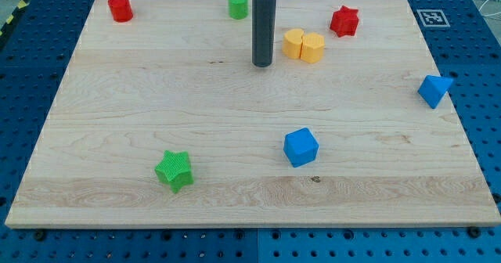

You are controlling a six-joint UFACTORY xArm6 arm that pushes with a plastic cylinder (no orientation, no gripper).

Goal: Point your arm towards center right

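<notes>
My tip rests on the wooden board at the upper middle, the rod rising straight up out of the view's top. A yellow heart-shaped block and a yellow hexagonal block sit side by side just right of the tip, with a small gap between the tip and the heart. A blue triangular block lies at the view's right edge, around mid height. A blue cube sits below and right of the tip.
A red cylinder stands at the top left, a green cylinder at the top middle left of the rod, a red star at the top right, a green star at the lower left. A fiducial tag marks the board's top right corner.
</notes>
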